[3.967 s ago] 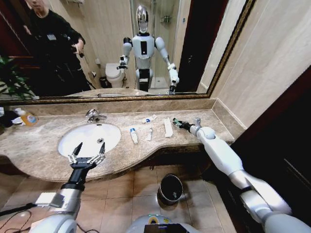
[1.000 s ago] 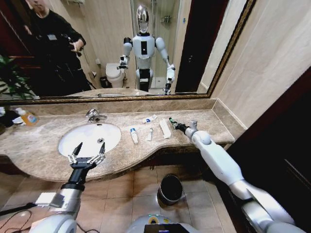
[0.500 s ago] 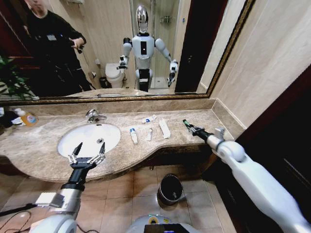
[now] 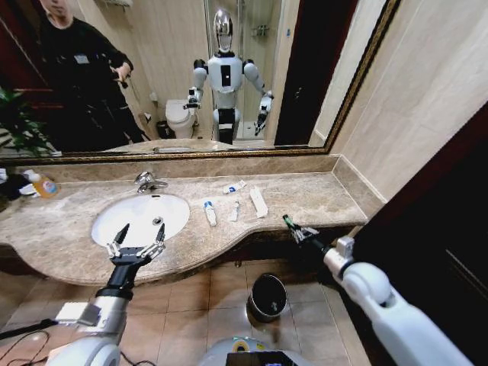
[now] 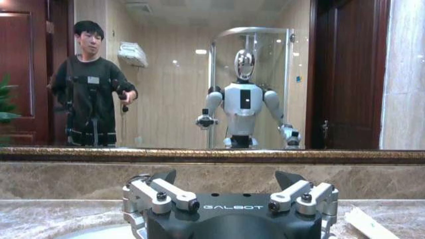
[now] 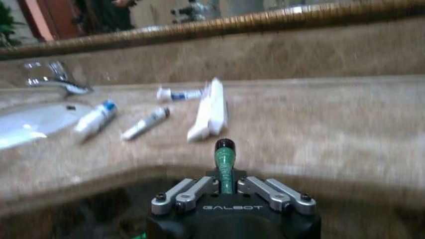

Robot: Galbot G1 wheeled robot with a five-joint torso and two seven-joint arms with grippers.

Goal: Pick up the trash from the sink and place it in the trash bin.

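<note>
The bench (image 4: 320,200), a beige marble top, was seen carrying the sink (image 4: 122,225) toward its left end, with the remaining trash lying between the sink and the right end. The sink's white bowl appeared bare apart from its drain; no item was seen inside it. The trash bin (image 4: 268,296) stood on the floor below the bench's front edge, right of the sink, and its dark interior could not be read for contents.

The right gripper (image 4: 303,233) was found just off the bench's front edge, toward its right end, above and to the right of the bin. Its fingers were closed narrowly on the short green tube (image 6: 224,164), which projected forward from between them. The step in hand was judged to be the carry to the bin. It was judged best done by bringing the tube squarely over the bin's mouth and lowering inside the shiny rim before release, since the opening looked small.

The left gripper (image 4: 136,245) hovered over the sink's front rim, fingers spread wide and holding nothing.

On the bench were noted a flat white packet (image 4: 259,202) and three small white tubes (image 4: 210,213).
</note>
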